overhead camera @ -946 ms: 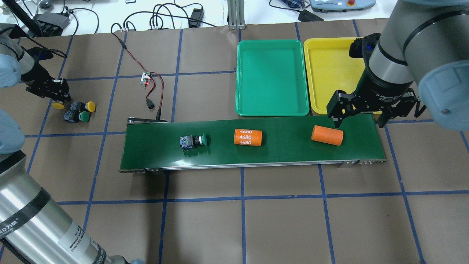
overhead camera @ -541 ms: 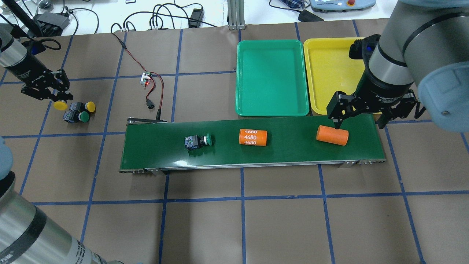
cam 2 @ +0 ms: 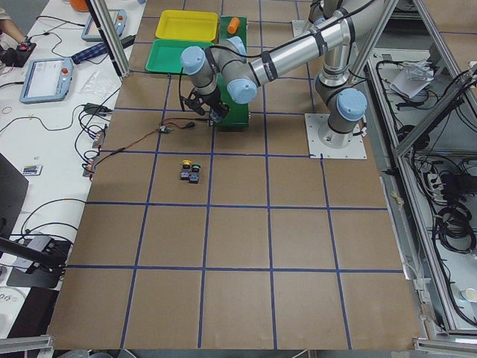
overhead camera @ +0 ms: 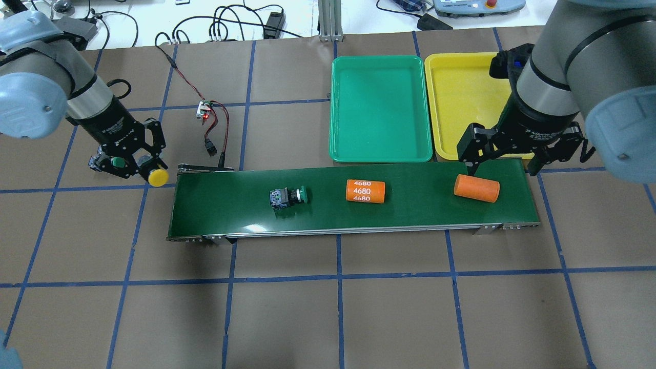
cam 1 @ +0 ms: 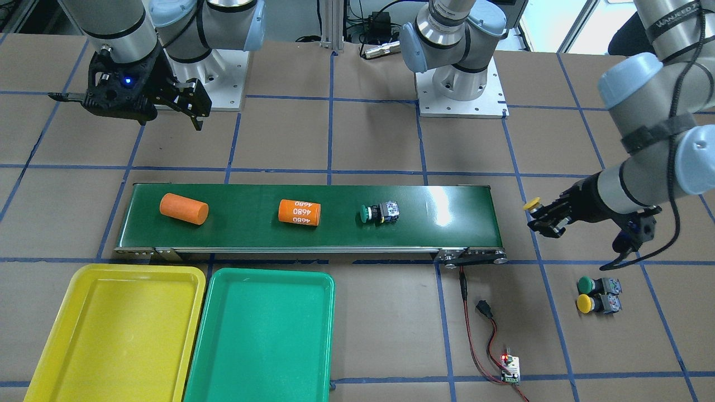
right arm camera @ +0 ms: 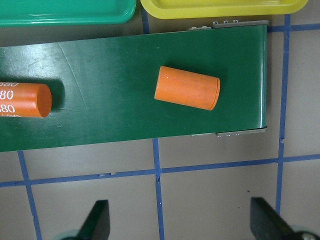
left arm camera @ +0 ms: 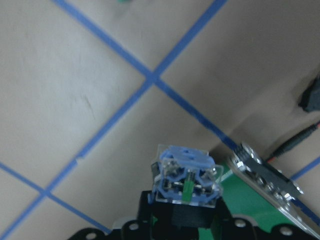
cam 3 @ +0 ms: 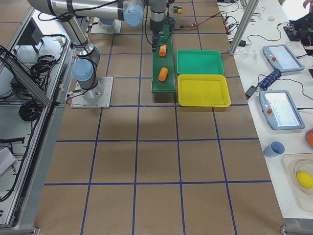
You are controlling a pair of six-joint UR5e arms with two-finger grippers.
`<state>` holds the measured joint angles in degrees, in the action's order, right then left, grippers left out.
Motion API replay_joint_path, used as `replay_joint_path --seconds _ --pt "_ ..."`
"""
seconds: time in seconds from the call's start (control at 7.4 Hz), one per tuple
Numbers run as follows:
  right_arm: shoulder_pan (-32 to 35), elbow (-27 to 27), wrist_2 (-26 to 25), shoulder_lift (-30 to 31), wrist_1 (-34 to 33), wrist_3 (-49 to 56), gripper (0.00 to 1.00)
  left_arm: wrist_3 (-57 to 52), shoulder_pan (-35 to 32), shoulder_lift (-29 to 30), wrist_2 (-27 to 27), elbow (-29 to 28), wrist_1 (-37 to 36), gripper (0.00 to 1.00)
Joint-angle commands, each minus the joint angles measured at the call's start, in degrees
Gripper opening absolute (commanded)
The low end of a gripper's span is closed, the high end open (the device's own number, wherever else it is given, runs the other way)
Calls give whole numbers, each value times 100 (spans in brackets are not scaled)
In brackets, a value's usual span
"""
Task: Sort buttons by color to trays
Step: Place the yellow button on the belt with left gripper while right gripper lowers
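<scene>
Where legible, "4680" on orange cylinder [overhead camera: 365, 191]

Left arm [overhead camera: 97, 110] reaches out with its wrist tipped down. The left gripper [overhead camera: 134, 166] hangs just off the left end of the conveyor belt [overhead camera: 410, 212], fingers clamped on a yellow-capped button [overhead camera: 158, 177]. Right arm [overhead camera: 548, 87] points pretty much straight down, right gripper [overhead camera: 502, 163] spread wide above the belt's right end.

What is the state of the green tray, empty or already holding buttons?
Empty. The green tray shows only bare plastic in both the overhead and front views; nothing lies in it.
</scene>
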<state>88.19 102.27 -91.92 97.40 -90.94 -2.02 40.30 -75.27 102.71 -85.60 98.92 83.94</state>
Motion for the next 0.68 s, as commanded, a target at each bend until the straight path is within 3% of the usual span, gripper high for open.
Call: replay_joint_path --seconds 0.0,0.54 --pt "5 -5 -19 -2 -29 -26 100 2011 -610 142 44 145 -61 0" --pt "14 30 -19 -11 -2 -26 100 3132 -839 276 255 890 -1386 0"
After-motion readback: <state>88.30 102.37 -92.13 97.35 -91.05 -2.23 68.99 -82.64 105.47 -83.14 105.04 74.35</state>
